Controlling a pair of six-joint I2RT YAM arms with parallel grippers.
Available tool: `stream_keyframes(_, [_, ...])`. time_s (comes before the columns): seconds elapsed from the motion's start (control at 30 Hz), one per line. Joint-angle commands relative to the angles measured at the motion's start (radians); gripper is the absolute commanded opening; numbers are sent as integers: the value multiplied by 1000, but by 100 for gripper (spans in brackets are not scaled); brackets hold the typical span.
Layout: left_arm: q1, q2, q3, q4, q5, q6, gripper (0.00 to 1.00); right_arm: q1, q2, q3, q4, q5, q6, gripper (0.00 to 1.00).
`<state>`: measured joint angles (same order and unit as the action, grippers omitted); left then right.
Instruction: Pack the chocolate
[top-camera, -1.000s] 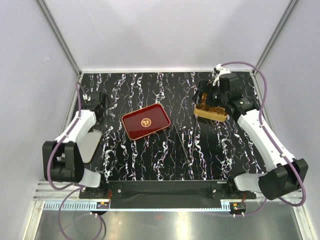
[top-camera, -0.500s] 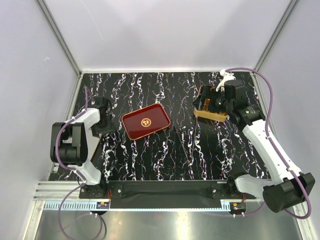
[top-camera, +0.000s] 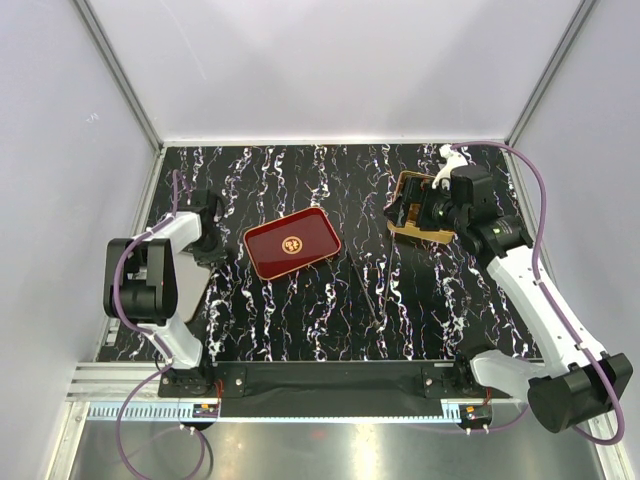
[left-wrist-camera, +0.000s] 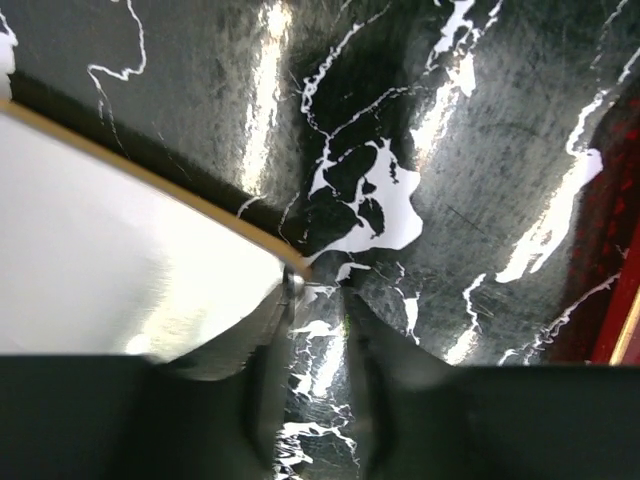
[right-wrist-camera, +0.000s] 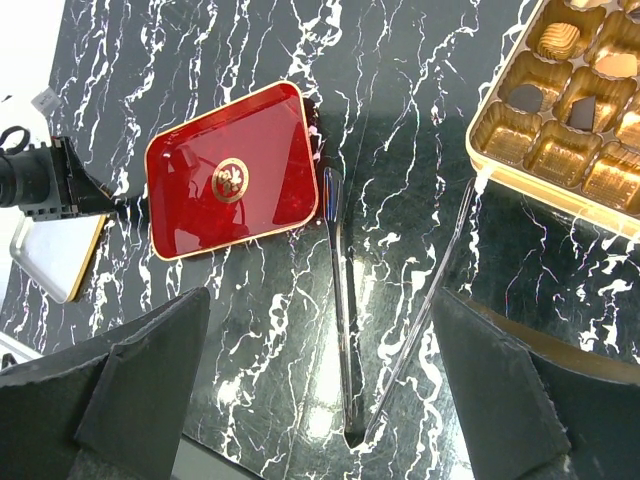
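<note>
Here, pale and dark chocolate (right-wrist-camera: 560, 38) in compartments of the golden box (right-wrist-camera: 555, 155)

The tray (top-camera: 292, 243) sits mid-table. Right of the tray and slightly behind stands a compartment box (right-wrist-camera: 560, 155) with chocolate (right-wrist-camera: 528, 97) in its cells. Tongs (right-wrist-camera: 339, 300) lie between them. A flat lid (right-wrist-camera: 55, 262) lies left of the tray.

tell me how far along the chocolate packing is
Looks done: chocolates sit in the golden compartment box, the red tray is bare, and the tongs lie on the table. In hand: the left gripper, jaws narrowed, is at the corner of a flat silver gold-edged panel, perhaps the lid, grip unclear; the right gripper is open and empty. Left: probably covering the box.
</note>
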<state>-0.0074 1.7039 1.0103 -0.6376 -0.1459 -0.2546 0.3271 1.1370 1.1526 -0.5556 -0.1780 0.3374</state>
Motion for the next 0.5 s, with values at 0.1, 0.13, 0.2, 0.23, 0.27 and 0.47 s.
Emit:
stream_keyframes(0.1, [6, 72, 1, -43, -90, 2, 12, 0, -26, -2, 22, -21, -8, 100])
stream_keyframes(0.13, [6, 74, 14, -53, -89, 0, 9, 0, -28, -2, 19, -20, -8, 100])
stream_keyframes(0.2, [6, 68, 31, -80, -89, -5, 0, 0, -29, -1, 13, -20, -5, 100])
stream_keyframes(0.23, [6, 60, 46, -95, -90, -6, 0, -2, -31, 1, 7, -21, -3, 100])
stream_keyframes(0.27, [6, 51, 59, -108, -101, -8, 0, 0, -33, 2, 5, -29, 0, 99])
stream_keyframes(0.47, [6, -125, 196, -266, -138, 2, 0, 0, -59, -2, 29, -139, 44, 98])
